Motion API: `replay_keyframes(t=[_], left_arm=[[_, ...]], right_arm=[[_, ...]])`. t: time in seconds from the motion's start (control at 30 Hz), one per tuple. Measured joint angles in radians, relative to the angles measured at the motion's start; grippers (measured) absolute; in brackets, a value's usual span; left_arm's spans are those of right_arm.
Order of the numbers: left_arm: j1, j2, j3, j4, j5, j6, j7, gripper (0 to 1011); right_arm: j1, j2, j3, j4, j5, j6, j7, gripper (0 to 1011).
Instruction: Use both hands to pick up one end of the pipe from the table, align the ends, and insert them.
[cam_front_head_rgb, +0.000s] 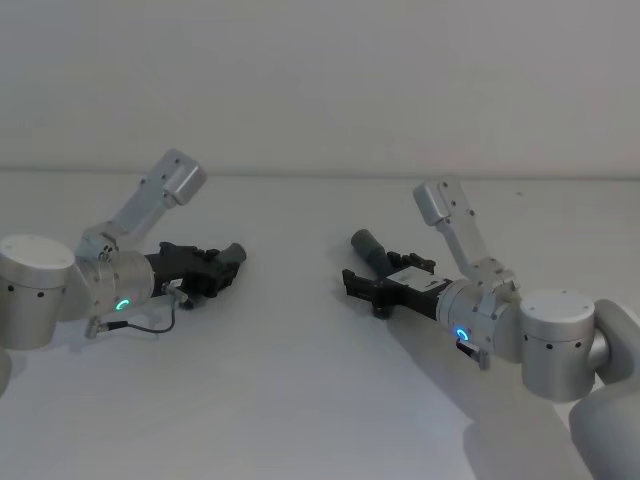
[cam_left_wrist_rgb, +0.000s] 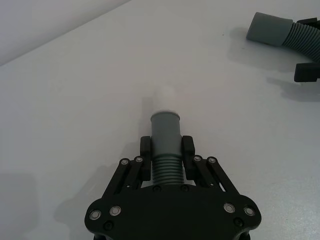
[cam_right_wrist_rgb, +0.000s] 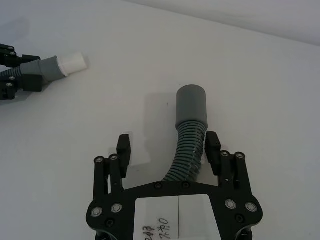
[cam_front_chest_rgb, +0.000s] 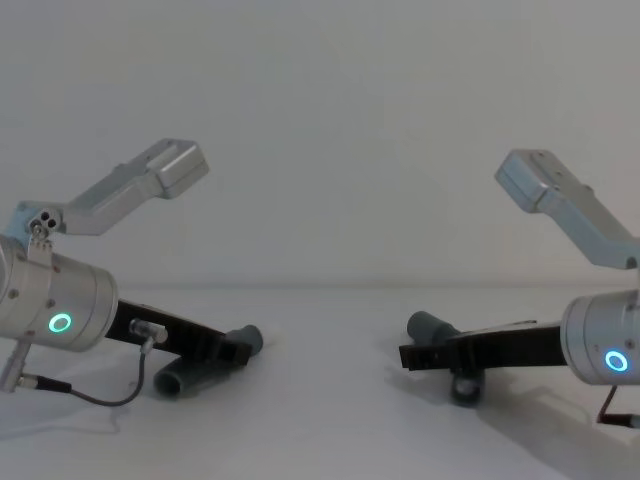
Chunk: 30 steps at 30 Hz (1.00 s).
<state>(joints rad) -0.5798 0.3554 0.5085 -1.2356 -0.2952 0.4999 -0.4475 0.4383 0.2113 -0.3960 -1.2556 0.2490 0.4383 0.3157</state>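
Over on the robot's left side of the table (cam_front_head_rgb: 300, 390), the left gripper (cam_left_wrist_rgb: 166, 150) is clamped tight on the white-tipped piece (cam_left_wrist_rgb: 165, 131). Its fingers (cam_left_wrist_rgb: 145, 150) press in from both sides on the ribbed stretch just behind the smooth grey cuff, and the white tip (cam_left_wrist_rgb: 165, 95) pokes out ahead of the pincer, low over the white surface. From the chest camera the piece's other end sticks out below the gripper, near the tabletop; I cannot tell whether it touches. On the robot's right side, the right gripper (cam_right_wrist_rgb: 168, 147) is down low too, with its pincer spread wide around the socket piece (cam_right_wrist_rgb: 189, 150). The ribbed hose runs up between the two fingers, just beside one and well clear of the other, so nothing is gripped here. The socket cuff (cam_right_wrist_rgb: 191, 106) juts out past the fingertips. The two pieces sit well apart, with a bare stretch of table between them, and the white tip and the socket cuff both point roughly in toward that gap. They are not lined up with each other.
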Motion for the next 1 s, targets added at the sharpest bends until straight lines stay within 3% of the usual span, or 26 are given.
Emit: replay_keyframes(t=[0.3,0.4,0.63,1.0], left_arm=[[0.000,0.000,0.000,0.000,0.000,0.000,0.000,353],[0.000,0.000,0.000,0.000,0.000,0.000,0.000,353],[0.000,0.000,0.000,0.000,0.000,0.000,0.000,353],[0.000,0.000,0.000,0.000,0.000,0.000,0.000,353]], right_arm=[[0.002,-0.002,0.001,0.004,-0.001,0.001,-0.001,660],[0.002,-0.002,0.002,0.005,-0.001,0.001,-0.001,513],[0.003,-0.003,0.002,0.006,-0.002,0.002,-0.001,291],[0.003,-0.004,0.002,0.007,-0.002,0.002,-0.001,274]])
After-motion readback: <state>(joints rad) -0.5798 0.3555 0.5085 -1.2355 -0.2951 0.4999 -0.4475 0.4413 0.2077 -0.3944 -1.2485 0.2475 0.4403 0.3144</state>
